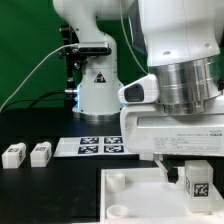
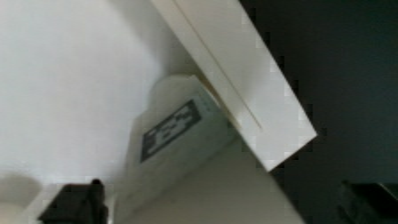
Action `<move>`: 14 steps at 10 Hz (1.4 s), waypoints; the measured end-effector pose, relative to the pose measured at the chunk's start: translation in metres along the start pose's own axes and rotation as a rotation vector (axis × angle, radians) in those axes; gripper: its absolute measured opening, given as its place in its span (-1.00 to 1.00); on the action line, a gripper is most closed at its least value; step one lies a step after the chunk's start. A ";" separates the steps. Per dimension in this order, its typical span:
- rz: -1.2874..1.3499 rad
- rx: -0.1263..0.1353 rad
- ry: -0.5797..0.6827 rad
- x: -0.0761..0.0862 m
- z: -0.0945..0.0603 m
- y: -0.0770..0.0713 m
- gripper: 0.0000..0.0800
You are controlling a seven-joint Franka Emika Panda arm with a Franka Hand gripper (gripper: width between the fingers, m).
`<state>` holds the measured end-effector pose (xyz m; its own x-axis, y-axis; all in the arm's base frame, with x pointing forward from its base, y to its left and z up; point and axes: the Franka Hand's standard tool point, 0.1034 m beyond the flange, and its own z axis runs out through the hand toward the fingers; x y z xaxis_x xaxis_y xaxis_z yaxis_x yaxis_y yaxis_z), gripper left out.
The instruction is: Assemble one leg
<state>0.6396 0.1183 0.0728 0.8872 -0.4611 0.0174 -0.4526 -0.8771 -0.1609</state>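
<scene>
- Gripper [image 2: 221,205] fingers are seen spread wide at the wrist view's lower edge, nothing held
- Leg [image 1: 196,181] is noted lower right, upright on the board [image 1: 130,200]
- Fingers should be centred astride it before closing

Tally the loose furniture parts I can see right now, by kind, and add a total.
Legs: 4, two lying side by side on the table at the exterior view's left, one standing on the board under the gripper, one mostly hidden behind the gripper
Square board with round sockets: 1
Marker board, not furniture: 1
Total furniture parts: 5
</scene>
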 end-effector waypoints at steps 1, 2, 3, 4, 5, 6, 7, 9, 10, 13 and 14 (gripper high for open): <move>-0.203 -0.053 -0.013 -0.003 -0.001 -0.007 0.62; -0.419 -0.087 -0.040 -0.005 -0.004 -0.013 0.62; -0.503 -0.091 -0.057 -0.005 -0.004 -0.015 0.62; -0.496 -0.088 -0.047 -0.003 -0.003 -0.013 0.32; -0.473 -0.090 -0.046 -0.003 -0.002 -0.013 0.32; -0.422 -0.092 -0.043 -0.002 -0.003 -0.012 -0.02; -0.324 -0.097 -0.037 0.000 -0.003 -0.009 -0.23; -0.138 -0.102 -0.026 0.001 -0.003 -0.007 -0.23; 0.049 -0.103 -0.005 0.004 -0.003 -0.006 -0.23; 0.575 -0.097 0.028 0.008 -0.003 0.004 -0.22; 0.702 -0.090 0.016 0.008 -0.002 0.006 -0.22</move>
<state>0.6435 0.1092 0.0743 0.3817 -0.9231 -0.0464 -0.9236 -0.3790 -0.0576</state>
